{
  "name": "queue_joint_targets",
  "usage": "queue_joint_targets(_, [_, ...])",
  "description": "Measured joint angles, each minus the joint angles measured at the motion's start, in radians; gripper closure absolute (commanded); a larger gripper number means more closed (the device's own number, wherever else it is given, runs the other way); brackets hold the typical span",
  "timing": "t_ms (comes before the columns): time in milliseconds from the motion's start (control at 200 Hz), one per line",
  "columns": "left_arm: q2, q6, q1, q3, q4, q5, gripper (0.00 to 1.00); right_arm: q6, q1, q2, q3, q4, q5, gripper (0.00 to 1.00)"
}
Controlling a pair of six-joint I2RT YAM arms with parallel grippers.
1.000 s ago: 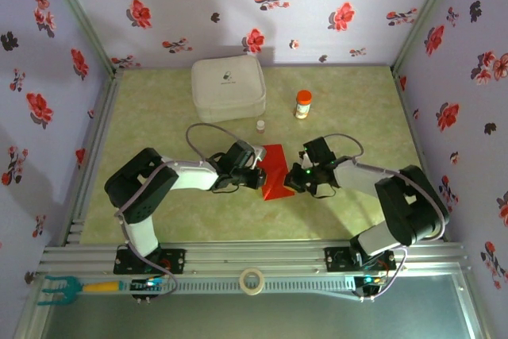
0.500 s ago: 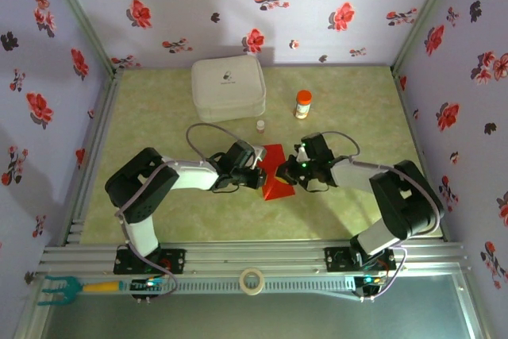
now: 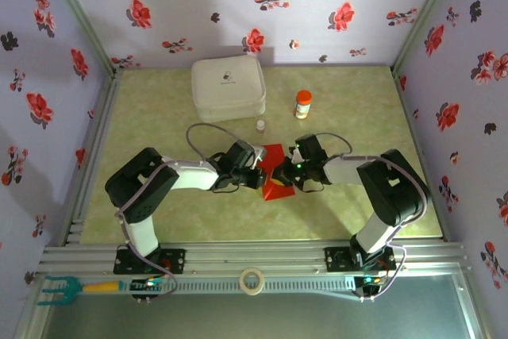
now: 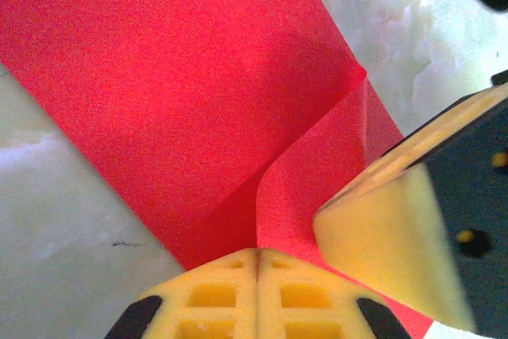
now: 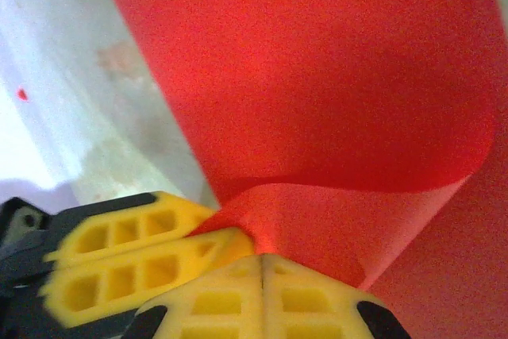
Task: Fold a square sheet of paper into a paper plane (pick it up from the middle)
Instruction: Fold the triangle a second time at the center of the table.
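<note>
The square sheet of paper (image 3: 274,158) is bright red and lies partly folded on the table between my two grippers. In the left wrist view the paper (image 4: 182,93) has a flap curled over from the right. My left gripper (image 4: 256,256) is shut, with its tips at the paper's near edge where the fold line ends. My right gripper (image 5: 262,258) is shut on the edge of the curled flap (image 5: 333,228), which rises in a soft loop over the flat part. From above, the left gripper (image 3: 259,174) and the right gripper (image 3: 284,175) almost touch over the sheet.
A white rounded case (image 3: 228,89) stands at the back. An orange-capped bottle (image 3: 302,105) and a small vial (image 3: 260,125) stand right of the case. A tape roll (image 3: 252,281) and a teal-headed tool (image 3: 67,287) lie on the front rail.
My right gripper has moved left across the sheet toward the left gripper, pulling the right side of the paper over. The left arm has stayed still.
</note>
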Motion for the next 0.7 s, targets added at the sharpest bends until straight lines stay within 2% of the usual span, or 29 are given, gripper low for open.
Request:
queue_joint_targets(220, [0.002,0.000,0.000,0.000,0.003,0.003,1.00,-0.001,-0.006,0.002,-0.026,0.040,-0.010,1.00])
queue_joint_targets(700, [0.002,0.000,0.000,0.000,0.003,0.004,1.00,-0.069,-0.058,-0.026,0.055,-0.102,0.050,1.00])
